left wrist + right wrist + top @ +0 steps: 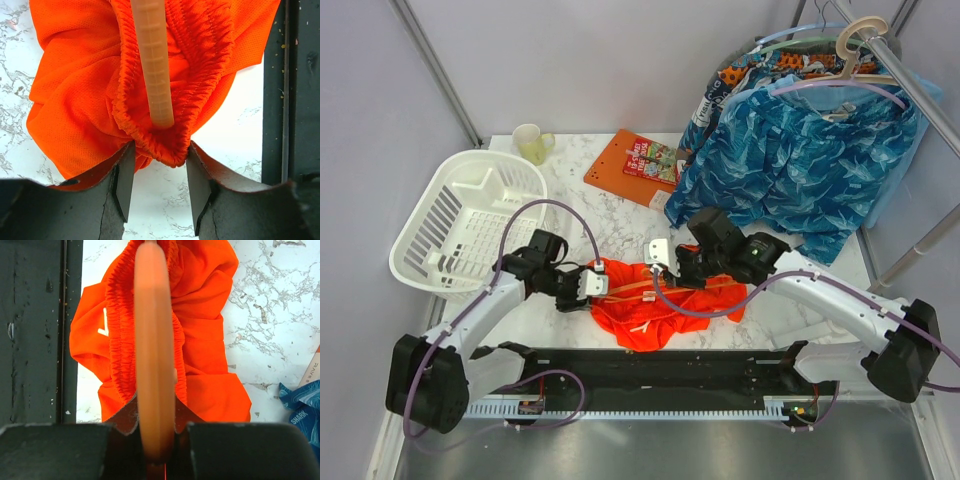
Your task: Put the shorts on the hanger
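Observation:
The bright orange-red shorts [660, 310] lie bunched on the marble table between my two grippers. My left gripper [592, 284] is at their left end; in the left wrist view its fingertips [126, 155] straddle the gathered waistband of the shorts [75, 100]. The thin orange hanger [155, 60] runs inside the waistband, and its end presses into the fold. My right gripper [665, 262] is at the shorts' upper middle, shut on the hanger [154, 340], which stretches away over the shorts [210, 315]. The hanger's hook is hidden.
A white laundry basket [470, 220] stands at the left and a pale cup [530, 143] behind it. An orange board with a booklet [635, 165] lies at the back. A blue patterned garment [800, 160] hangs at the right on a rack. A black rail [650, 365] runs along the near edge.

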You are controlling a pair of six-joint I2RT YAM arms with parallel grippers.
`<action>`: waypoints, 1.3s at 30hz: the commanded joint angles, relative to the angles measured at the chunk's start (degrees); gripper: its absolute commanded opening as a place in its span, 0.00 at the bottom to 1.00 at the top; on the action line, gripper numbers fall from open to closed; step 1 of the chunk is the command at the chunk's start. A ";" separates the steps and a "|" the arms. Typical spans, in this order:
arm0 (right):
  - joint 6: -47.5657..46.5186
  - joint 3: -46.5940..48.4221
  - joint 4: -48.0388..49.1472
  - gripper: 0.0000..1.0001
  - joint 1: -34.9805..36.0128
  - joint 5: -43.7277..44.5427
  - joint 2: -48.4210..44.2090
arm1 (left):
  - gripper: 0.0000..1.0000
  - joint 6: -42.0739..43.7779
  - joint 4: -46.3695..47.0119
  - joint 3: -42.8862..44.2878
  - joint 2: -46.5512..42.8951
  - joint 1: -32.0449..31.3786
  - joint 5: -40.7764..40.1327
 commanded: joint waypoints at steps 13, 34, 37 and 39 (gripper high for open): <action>4.41 -1.16 11.00 0.00 3.47 2.31 2.17 | 0.13 -11.81 3.16 7.87 -3.68 -5.31 7.64; 9.59 -15.57 34.81 0.00 3.47 -0.33 -1.60 | 0.51 -9.39 -6.05 15.87 -2.10 -5.24 -3.86; 9.68 -16.72 35.70 0.00 3.47 -0.24 -2.22 | 0.56 -2.79 -10.36 16.58 -2.01 -2.69 -6.15; 9.86 -16.54 35.70 0.00 3.38 0.03 -2.13 | 0.56 -0.40 -12.73 15.96 -1.66 -2.07 -7.11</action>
